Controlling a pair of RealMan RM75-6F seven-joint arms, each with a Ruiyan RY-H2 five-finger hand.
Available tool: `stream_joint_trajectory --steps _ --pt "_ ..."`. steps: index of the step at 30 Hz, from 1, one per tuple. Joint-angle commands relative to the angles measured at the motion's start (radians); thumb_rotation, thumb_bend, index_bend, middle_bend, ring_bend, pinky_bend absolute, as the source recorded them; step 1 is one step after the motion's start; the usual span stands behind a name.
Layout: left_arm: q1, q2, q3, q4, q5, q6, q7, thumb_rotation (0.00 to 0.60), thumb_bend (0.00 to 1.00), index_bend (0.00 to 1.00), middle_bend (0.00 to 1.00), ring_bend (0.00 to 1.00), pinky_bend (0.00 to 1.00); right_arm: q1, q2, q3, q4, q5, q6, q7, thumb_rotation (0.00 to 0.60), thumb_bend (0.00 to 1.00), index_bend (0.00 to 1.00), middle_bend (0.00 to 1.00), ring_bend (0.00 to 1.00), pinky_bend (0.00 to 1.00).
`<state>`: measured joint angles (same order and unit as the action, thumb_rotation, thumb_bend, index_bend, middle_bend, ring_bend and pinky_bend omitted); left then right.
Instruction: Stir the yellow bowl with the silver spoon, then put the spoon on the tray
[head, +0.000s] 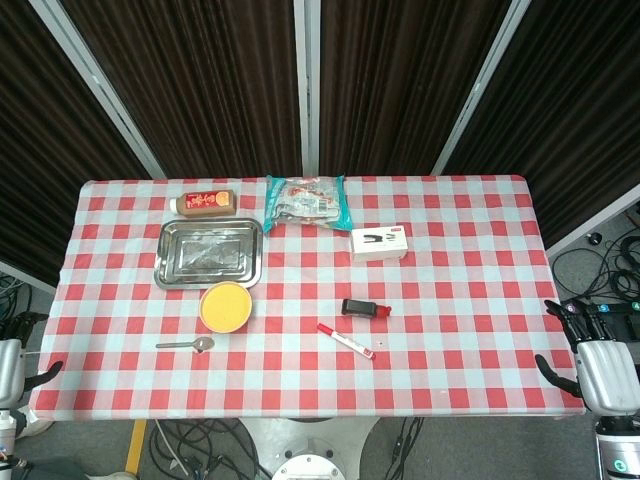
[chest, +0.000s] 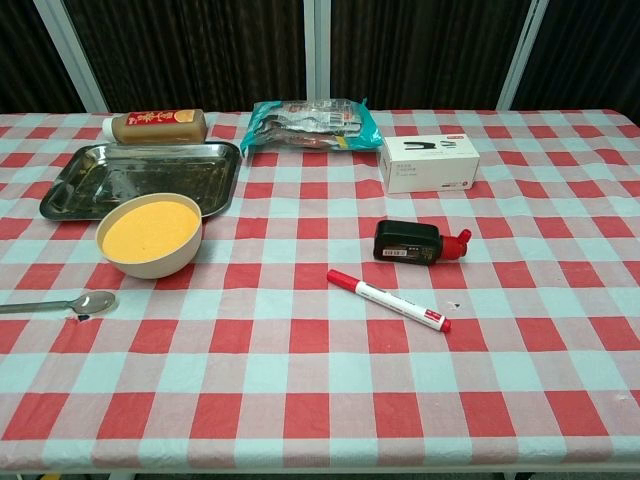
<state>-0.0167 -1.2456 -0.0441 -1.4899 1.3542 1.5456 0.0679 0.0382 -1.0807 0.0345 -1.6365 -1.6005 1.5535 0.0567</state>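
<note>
The yellow bowl (head: 225, 306) (chest: 150, 233) stands at the table's front left, filled with yellow-orange contents. The silver spoon (head: 186, 344) (chest: 60, 304) lies flat on the checked cloth just in front of the bowl, its bowl end pointing right. Just behind the bowl sits the metal tray (head: 209, 253) (chest: 140, 178), with nothing in it. My left hand (head: 15, 370) hangs off the table's left front corner, mostly cut by the frame. Beyond the right edge, my right hand (head: 590, 350) has its fingers spread. Both hold nothing and are far from the spoon. The chest view shows neither hand.
A brown sauce bottle (head: 205, 202) (chest: 155, 126) lies behind the tray. A snack bag (head: 307, 201) (chest: 312, 124) and a white box (head: 378, 243) (chest: 428, 163) lie at the back middle. A black ink bottle (head: 365, 307) (chest: 418, 242) and a red marker (head: 345, 340) (chest: 388, 299) lie right of the bowl.
</note>
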Motion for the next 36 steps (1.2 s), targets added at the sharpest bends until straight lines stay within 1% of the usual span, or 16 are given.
stream_joint_trajectory --steps 1,5,17,21,23,24,25,26,28,30,31,33,36 --pt "-0.001 -0.007 0.002 0.021 0.014 -0.006 -0.023 0.600 0.14 0.32 0.34 0.26 0.31 0.004 -0.003 -0.003 0.001 -0.002 -0.007 0.001 0.600 0.21 0.13 0.25 0.09 0.19" --pt "0.003 -0.010 0.011 0.047 0.055 0.003 -0.081 0.600 0.14 0.32 0.34 0.26 0.31 0.004 -0.001 -0.004 0.001 -0.006 -0.006 0.005 0.600 0.21 0.13 0.25 0.09 0.19" --pt "0.000 0.001 0.019 0.045 0.110 0.008 -0.092 0.600 0.14 0.32 0.35 0.26 0.31 -0.012 0.003 -0.009 0.017 -0.015 0.025 0.036 0.600 0.21 0.13 0.26 0.09 0.19" --pt "-0.028 0.003 0.013 0.032 0.133 -0.017 -0.103 0.600 0.14 0.33 0.36 0.26 0.31 -0.013 0.005 -0.006 0.020 -0.019 0.031 0.044 0.600 0.21 0.13 0.26 0.09 0.19" --pt "-0.058 0.000 0.007 0.022 0.150 -0.047 -0.104 0.600 0.14 0.36 0.41 0.28 0.32 -0.007 0.007 -0.005 0.018 -0.025 0.028 0.042 0.600 0.21 0.13 0.27 0.09 0.19" --pt "-0.072 -0.004 0.001 0.020 0.157 -0.058 -0.102 0.600 0.14 0.37 0.43 0.30 0.35 -0.005 0.008 -0.005 0.017 -0.028 0.026 0.040 0.600 0.21 0.13 0.27 0.09 0.19" --pt "-0.088 -0.011 -0.004 0.019 0.163 -0.073 -0.104 0.600 0.14 0.38 0.48 0.36 0.41 -0.002 0.008 -0.005 0.016 -0.031 0.024 0.039 0.600 0.21 0.13 0.27 0.09 0.19" --pt "-0.110 -0.022 -0.011 0.018 0.165 -0.097 -0.106 0.600 0.14 0.39 0.53 0.43 0.48 0.001 0.009 -0.004 0.015 -0.034 0.022 0.038 0.600 0.21 0.13 0.27 0.09 0.19" --pt "-0.152 -0.040 -0.020 0.016 0.160 -0.158 -0.112 0.600 0.15 0.42 0.65 0.61 0.71 0.004 0.010 -0.004 0.016 -0.035 0.018 0.039 0.600 0.21 0.13 0.27 0.09 0.19" --pt "-0.192 -0.052 -0.023 0.015 0.146 -0.233 -0.120 0.600 0.16 0.45 0.75 0.72 0.85 0.006 0.011 -0.004 0.016 -0.034 0.016 0.041 0.600 0.21 0.13 0.28 0.09 0.19" --pt "-0.212 -0.059 -0.025 0.019 0.136 -0.270 -0.125 0.600 0.17 0.47 0.79 0.77 0.89 0.006 0.012 -0.003 0.016 -0.032 0.015 0.042 0.600 0.21 0.13 0.28 0.09 0.19" --pt "-0.253 -0.084 -0.030 0.037 0.106 -0.350 -0.114 0.600 0.18 0.49 0.84 0.81 0.95 0.006 0.014 -0.001 0.017 -0.027 0.014 0.042 0.600 0.21 0.13 0.28 0.09 0.19" --pt "-0.290 -0.117 -0.030 0.045 0.063 -0.433 -0.090 0.600 0.19 0.51 0.90 0.86 0.99 0.004 0.017 -0.002 0.019 -0.021 0.014 0.044 0.600 0.21 0.13 0.28 0.09 0.19"
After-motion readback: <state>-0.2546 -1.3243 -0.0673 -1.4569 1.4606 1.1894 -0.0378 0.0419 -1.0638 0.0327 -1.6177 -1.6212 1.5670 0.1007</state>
